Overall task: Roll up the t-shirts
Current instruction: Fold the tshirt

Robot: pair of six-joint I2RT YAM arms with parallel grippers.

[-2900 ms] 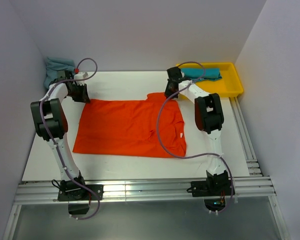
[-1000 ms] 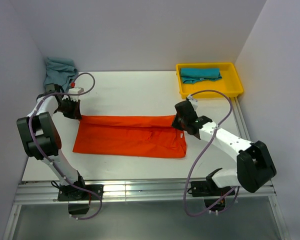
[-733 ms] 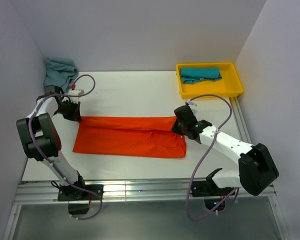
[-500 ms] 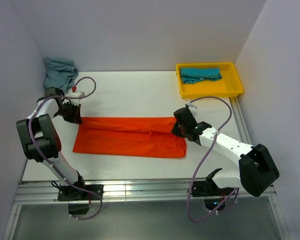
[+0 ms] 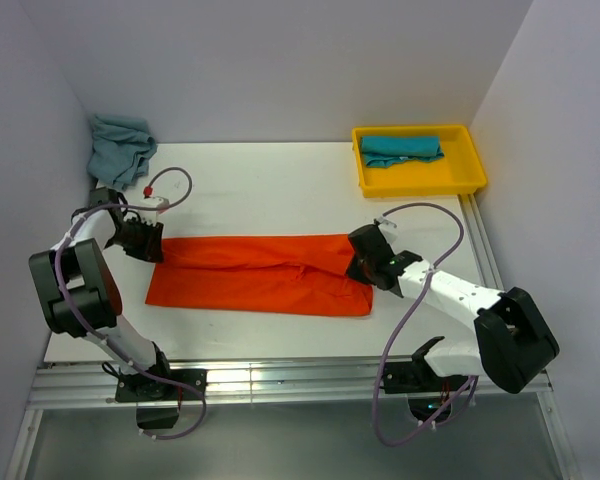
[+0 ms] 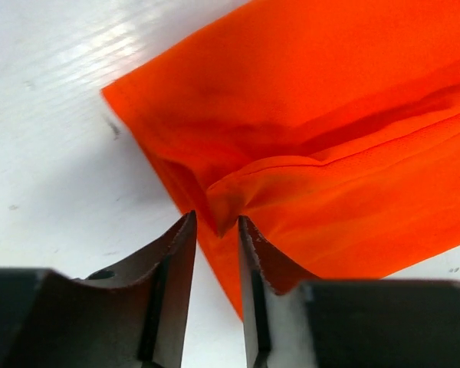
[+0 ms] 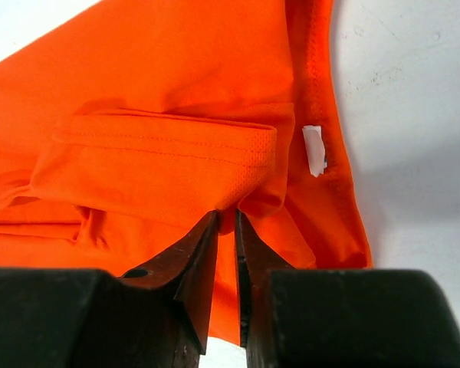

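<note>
**A:** Where is the bright orange-red cloth t-shirt (image 5: 260,272)?

**B:** It lies flat on the white bench (image 5: 270,185), towards the near half. It is doubled over into a long, narrow band running left to right. The far long edge is fairly straight, and a crease runs along the middle.

**A:** And the left jaws?

**B:** They are at the band's far left corner, low over the bench. In the left wrist view they stand a little apart. A small raised fold of orange cloth sits in the gap by the fingertips (image 6: 188,224), and white bench shows between the fingers further back. The fold does not look pressed from either side.

**A:** The right jaws?

**B:** They are near the middle of the right end, by the sleeve. In the right wrist view only a thin slit separates them, and a pucker of the hemmed sleeve edge runs down to the tips. I cannot tell whether they pinch it or merely touch it. A small white label (image 7: 314,149) shows on the cloth just to the right.

**A:** What else is there?

**B:** A teal cloth t-shirt (image 5: 402,149), folded, lies in the yellow plastic tray (image 5: 420,186) at the far right corner of the bench. A dusty grey-blue t-shirt (image 5: 120,145) is bunched in the far left corner against the wall. Both are well apart from the orange one.
</note>
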